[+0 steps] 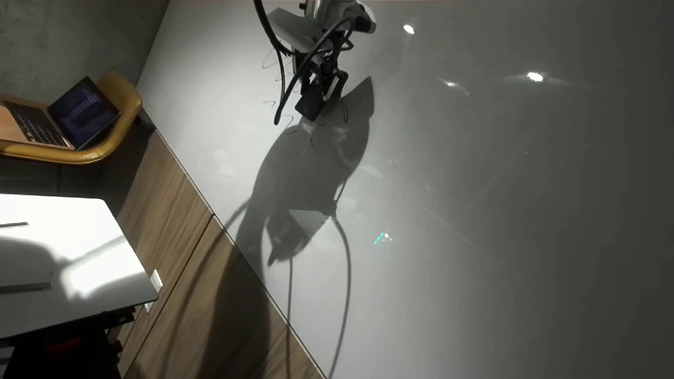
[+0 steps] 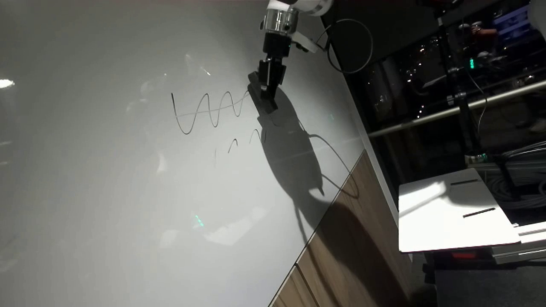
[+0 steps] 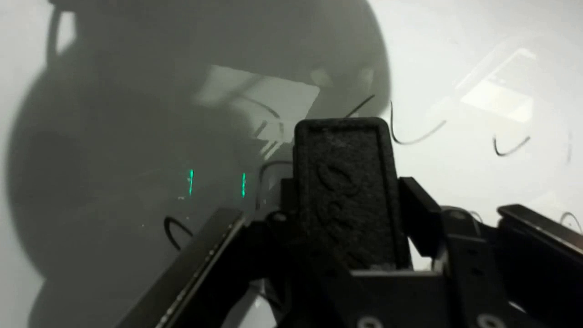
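My gripper [image 3: 350, 205] is shut on a black block-shaped eraser [image 3: 344, 159] with a raised rim and embossed marks. One finger presses each long side. The gripper [image 1: 321, 89] and the eraser [image 2: 256, 91] also show in both exterior views, close against a glossy white board [image 1: 474, 237]. I cannot tell whether the eraser touches the board. A thin black wavy line [image 2: 186, 133] runs toward the eraser, with a pale streak across it. Short broken strokes [image 2: 233, 141] lie below it. In the wrist view, curved black strokes [image 3: 414, 142] lie around the eraser.
Wood panels [image 1: 158, 210] border the board's lower edge. A white table [image 2: 448, 230] stands beside them. A laptop [image 1: 84, 113] rests on a yellow chair [image 1: 100, 151]. A cable [image 2: 370, 47] loops from the arm. The arm's dark shadow covers part of the board.
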`<state>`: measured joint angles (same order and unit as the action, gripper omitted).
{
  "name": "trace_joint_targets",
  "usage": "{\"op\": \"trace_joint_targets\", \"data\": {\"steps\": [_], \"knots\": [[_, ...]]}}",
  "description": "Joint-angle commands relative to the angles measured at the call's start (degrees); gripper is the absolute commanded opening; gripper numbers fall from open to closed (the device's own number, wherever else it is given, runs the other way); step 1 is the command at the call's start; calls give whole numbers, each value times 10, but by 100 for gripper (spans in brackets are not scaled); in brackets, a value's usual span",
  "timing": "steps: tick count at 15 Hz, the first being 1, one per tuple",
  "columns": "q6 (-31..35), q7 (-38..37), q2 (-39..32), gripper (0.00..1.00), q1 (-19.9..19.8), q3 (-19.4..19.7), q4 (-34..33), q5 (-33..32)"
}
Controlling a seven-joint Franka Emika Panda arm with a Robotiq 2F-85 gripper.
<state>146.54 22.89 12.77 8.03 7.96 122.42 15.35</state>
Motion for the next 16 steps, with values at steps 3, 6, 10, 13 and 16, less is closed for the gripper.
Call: {"op": "trace_joint_targets", "data": {"steps": [3,6,10,13,16], "knots": [[-20,28,-30,32,-17,8,-70,26],[-10,31,-58,32,-33,9,-91,20],[1,40,-86,32,-54,10,-86,4],[17,52,-110,32,-73,11,-80,-5],[13,55,-132,32,-91,7,-92,-13]]}}
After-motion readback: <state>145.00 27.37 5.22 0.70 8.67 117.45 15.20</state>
